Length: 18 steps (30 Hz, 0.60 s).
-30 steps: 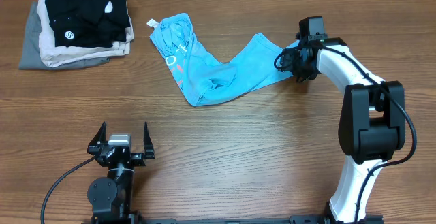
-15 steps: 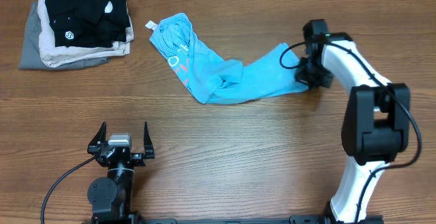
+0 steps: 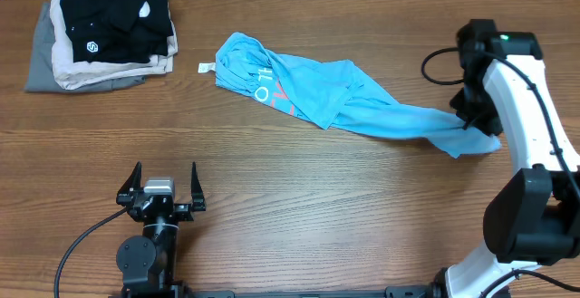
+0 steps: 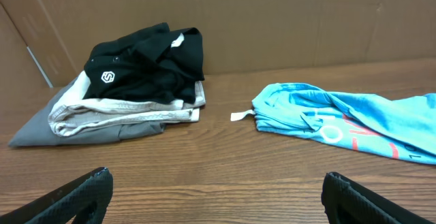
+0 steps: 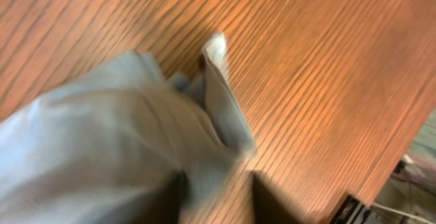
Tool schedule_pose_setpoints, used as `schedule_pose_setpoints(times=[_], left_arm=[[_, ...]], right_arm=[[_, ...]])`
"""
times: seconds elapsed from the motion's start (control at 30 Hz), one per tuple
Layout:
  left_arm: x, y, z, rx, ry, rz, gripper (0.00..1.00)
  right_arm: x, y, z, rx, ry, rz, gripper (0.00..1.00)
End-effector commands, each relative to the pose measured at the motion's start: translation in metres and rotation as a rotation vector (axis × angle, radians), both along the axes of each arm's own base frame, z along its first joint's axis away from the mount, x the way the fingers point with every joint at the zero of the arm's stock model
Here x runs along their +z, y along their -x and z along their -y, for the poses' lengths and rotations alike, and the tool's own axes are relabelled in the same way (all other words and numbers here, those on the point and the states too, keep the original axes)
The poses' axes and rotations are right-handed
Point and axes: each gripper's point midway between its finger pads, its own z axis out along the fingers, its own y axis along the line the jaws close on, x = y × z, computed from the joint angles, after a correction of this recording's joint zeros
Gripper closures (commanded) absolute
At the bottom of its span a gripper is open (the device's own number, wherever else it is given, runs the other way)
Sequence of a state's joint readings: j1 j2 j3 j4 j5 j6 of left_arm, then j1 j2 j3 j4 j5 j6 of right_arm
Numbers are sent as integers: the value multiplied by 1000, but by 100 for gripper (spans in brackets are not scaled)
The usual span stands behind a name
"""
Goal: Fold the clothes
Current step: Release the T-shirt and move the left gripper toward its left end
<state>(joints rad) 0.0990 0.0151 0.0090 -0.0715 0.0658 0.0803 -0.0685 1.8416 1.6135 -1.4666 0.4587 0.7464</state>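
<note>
Now right arm (image 3: 524, 85) outstretched, tool (image 3: 470, 122) seemingly touching T-shirt (image 3: 313, 94).

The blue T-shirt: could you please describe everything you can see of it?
The T-shirt is light sky-blue, of thin-looking fabric, with white and pink-red lettering and a white tag at its left end. It lies unfolded and crumpled on the wooden table, stretched into a long diagonal strip. Its right end reaches between the fingers of the right gripper; whether they clamp it is unclear. Nothing else touches it.
</note>
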Motion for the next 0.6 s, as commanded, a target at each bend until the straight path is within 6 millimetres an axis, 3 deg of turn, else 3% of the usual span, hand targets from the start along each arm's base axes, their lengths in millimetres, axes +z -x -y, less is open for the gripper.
schedule_pose_setpoints(times=[0.0, 0.03, 0.07, 0.2, 0.33, 0.47, 0.57], left_arm=[[0, 0, -3, 17, 4, 5, 0], [0, 0, -3, 17, 4, 5, 0], [0, 0, -3, 17, 4, 5, 0], [0, 0, -3, 17, 4, 5, 0], [0, 0, -3, 17, 4, 5, 0], [0, 0, -3, 17, 4, 5, 0], [0, 0, -3, 17, 4, 5, 0]], right_arm=[[1, 3, 15, -72, 43, 20, 34], [0, 2, 16, -79, 38, 29, 13], [-1, -1, 16, -86, 23, 44, 0], [-10, -25, -2, -100, -120, 150, 0], [-13, -78, -36, -63, -341, 361, 0], [-16, -105, -47, -32, -412, 472, 0], [-26, -112, -51, -24, -440, 507, 0]])
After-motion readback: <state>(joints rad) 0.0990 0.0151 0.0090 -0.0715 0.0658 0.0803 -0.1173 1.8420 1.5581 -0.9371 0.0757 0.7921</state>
